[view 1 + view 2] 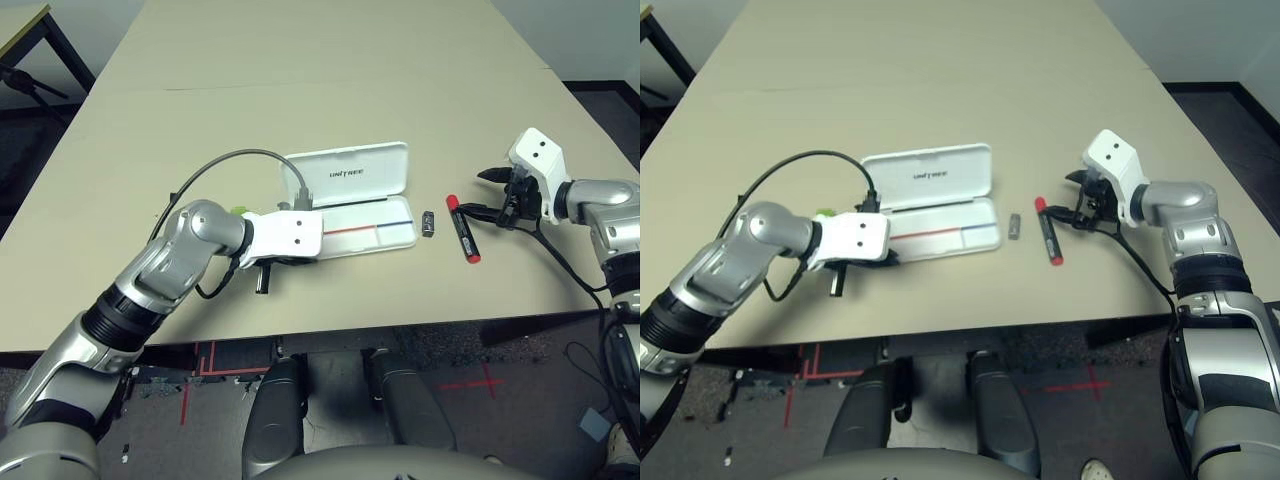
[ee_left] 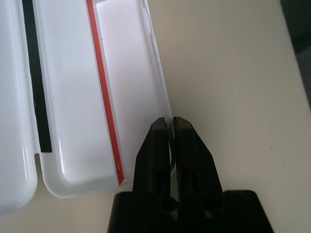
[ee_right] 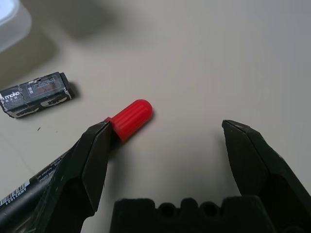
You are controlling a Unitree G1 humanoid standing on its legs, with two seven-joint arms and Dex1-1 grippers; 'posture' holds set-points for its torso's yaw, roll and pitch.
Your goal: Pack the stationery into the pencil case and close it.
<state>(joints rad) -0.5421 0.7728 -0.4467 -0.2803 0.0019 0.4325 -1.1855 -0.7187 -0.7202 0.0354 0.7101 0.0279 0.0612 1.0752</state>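
Pencil case lies open on table. Left gripper pinches its front wall. Right gripper spread wide beside marker.

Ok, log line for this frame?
pencil case: open | left gripper: shut on case rim | right gripper: open beside marker | dark piece: on table

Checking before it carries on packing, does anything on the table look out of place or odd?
Nothing looks damaged or spilled. The pencil case lies open, the left pincer shut on its front rim. The red marker and small dark piece lie outside it.
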